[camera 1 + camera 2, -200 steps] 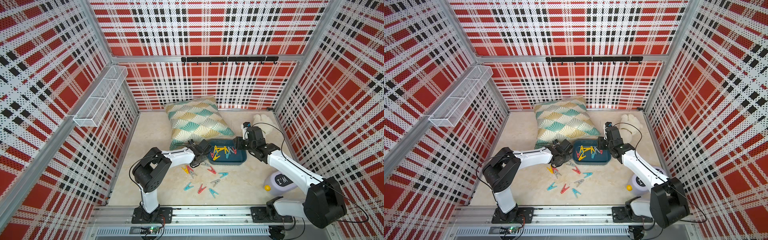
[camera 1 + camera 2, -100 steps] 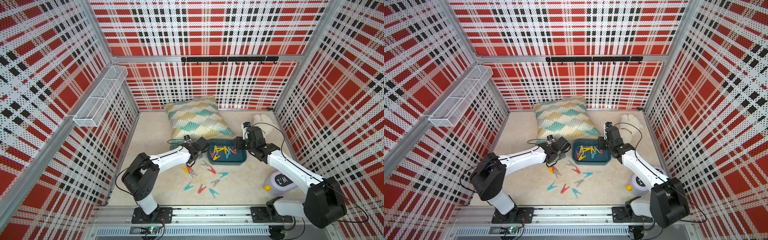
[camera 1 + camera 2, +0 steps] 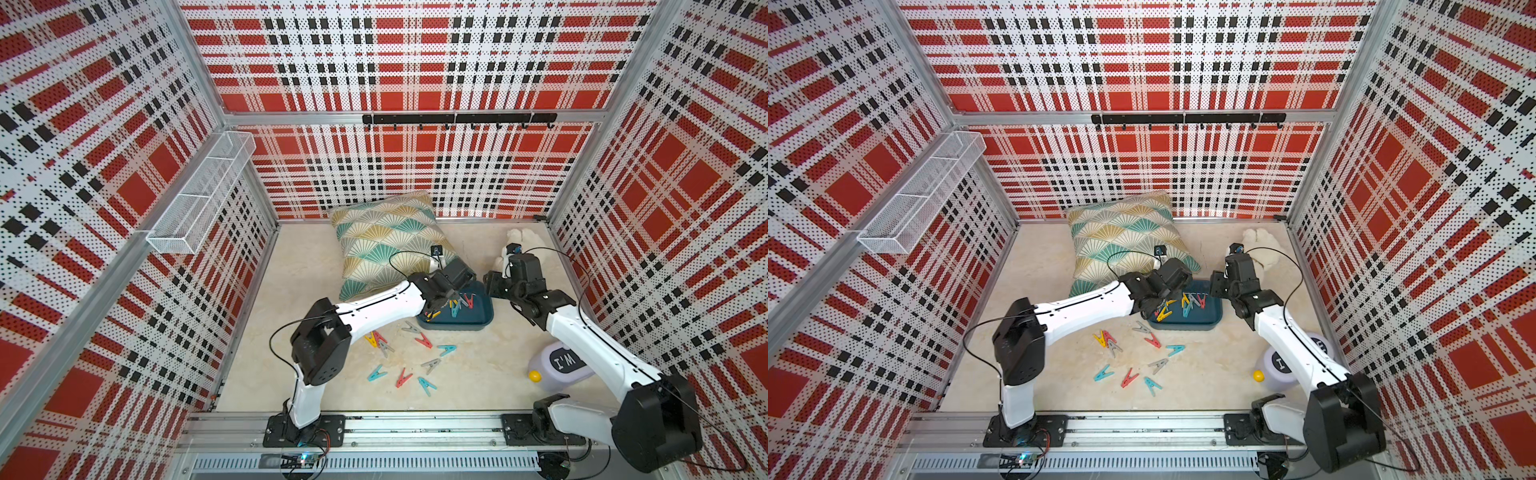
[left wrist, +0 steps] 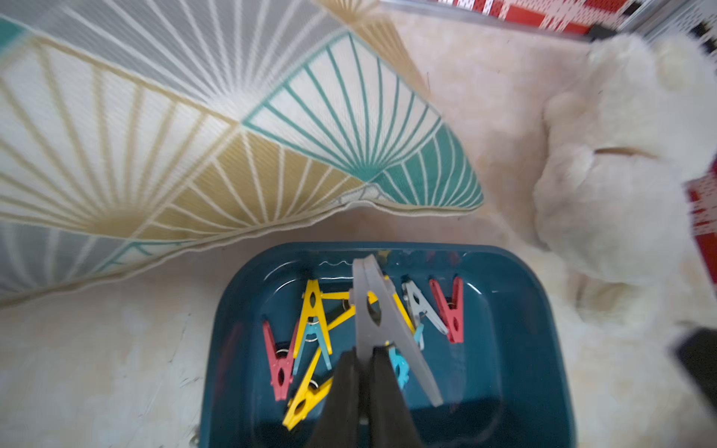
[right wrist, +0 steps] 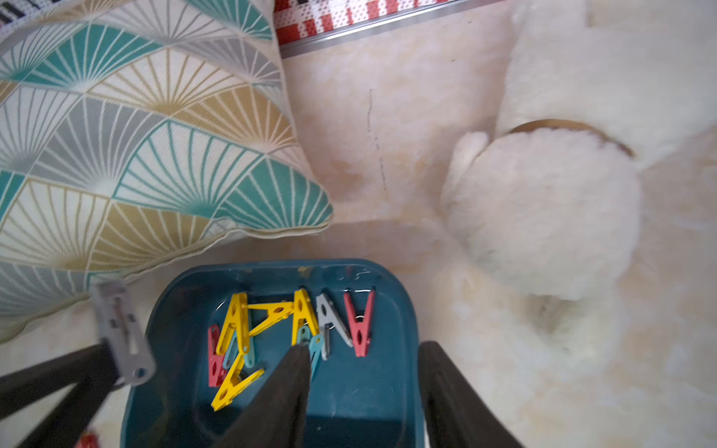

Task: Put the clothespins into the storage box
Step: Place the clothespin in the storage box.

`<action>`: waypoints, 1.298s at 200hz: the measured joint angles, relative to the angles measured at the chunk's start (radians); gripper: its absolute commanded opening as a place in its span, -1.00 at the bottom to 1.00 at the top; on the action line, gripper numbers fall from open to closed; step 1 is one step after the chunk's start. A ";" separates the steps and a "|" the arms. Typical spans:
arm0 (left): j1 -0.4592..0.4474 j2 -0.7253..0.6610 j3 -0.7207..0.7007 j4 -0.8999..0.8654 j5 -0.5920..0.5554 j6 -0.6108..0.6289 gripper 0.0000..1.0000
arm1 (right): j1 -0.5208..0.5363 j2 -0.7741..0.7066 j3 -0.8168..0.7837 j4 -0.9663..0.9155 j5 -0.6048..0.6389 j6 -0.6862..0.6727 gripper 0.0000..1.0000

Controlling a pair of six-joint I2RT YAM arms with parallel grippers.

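The left tool [image 4: 364,358] is pressed together on a grey clothespin [image 4: 382,322], pinching it at its wide, splayed end. The pin is flat and A-shaped, with an oval hole near the middle and a bit of metal spring by the fingers [image 4: 345,391]. Its narrow tip points away from the wrist. The pin hangs above the storage box [image 4: 543,310]. In the right wrist view the same pin [image 5: 120,329] appears edge-on over the box's rim on the pillow's side.

The right tool [image 5: 364,347] is spread and holds nothing; its 2 dark fingers [image 5: 283,391] reach over the opposite side of the box.

The storage box [image 3: 478,323] is a shallow dark teal tub with rounded corners. It sits on the cream counter [image 3: 291,270] just beside the pillow's near corner. Inside lie clothespins in a loose heap: yellow [image 4: 312,306], red [image 4: 450,310], grey [image 4: 421,306] and teal [image 4: 399,368], some crossing each other.

Roughly 10 more clothespins [image 3: 404,378] lie scattered on the counter in front of the box in both top views, flat and mostly apart. A yellow, a red and a grey one are bunched together [image 3: 1106,340].

The fan-patterned pillow [image 3: 386,241] lies behind the box, and a white plush toy [image 3: 523,243] lies behind the right arm.
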 measured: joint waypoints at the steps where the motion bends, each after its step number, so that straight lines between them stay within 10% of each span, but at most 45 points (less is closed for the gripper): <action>1: 0.000 0.003 0.000 0.001 0.001 0.001 -0.91 | -0.001 -0.001 0.000 -0.002 0.001 0.000 0.04; 188: 0.049 0.206 0.115 0.013 0.142 0.108 -0.48 | -0.005 -0.003 0.032 -0.082 -0.002 0.000 0.03; 259: 0.049 -0.136 -0.118 -0.001 0.131 0.134 -0.44 | -0.005 0.000 0.051 -0.101 -0.005 -0.023 0.03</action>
